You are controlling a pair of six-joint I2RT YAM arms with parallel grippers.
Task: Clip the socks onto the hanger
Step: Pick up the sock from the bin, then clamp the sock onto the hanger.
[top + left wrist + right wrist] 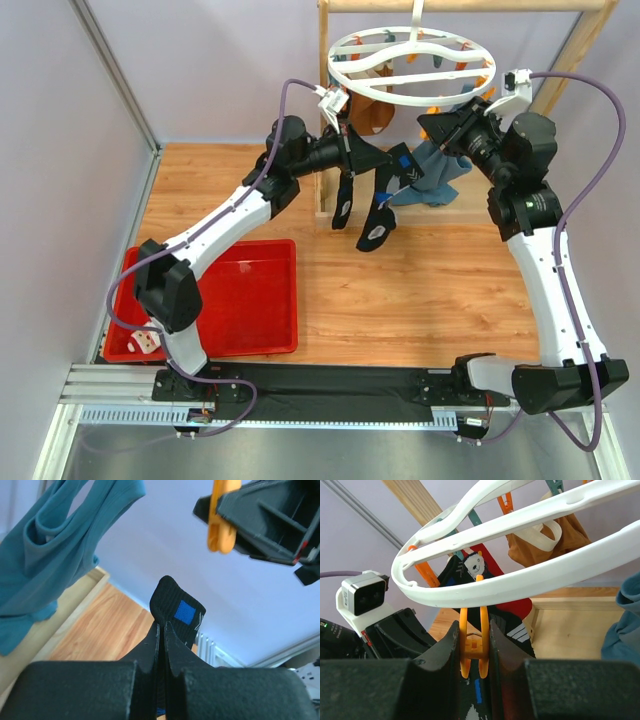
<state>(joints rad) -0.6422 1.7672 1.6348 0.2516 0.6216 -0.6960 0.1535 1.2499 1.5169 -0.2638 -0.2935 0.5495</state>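
Note:
The white ring hanger (412, 58) hangs from the wooden rack, with orange and teal clips round its rim. My left gripper (392, 160) is shut on the cuff of a black sock with a blue patch (378, 225), held up just below the ring. In the left wrist view the cuff (180, 607) sticks out past my shut gripper (163, 625). My right gripper (428, 122) is shut on an orange clip (474, 640) under the ring (520, 585), directly above the black sock. A red Christmas sock (490, 580) hangs behind it.
A second black sock (343, 200) hangs by the rack post. A teal cloth (55, 545) and a brown cloth (545, 545) hang from the hanger. A red tray (250, 300) holding one small item sits at the near left. The wooden rack frame (570, 50) stands behind.

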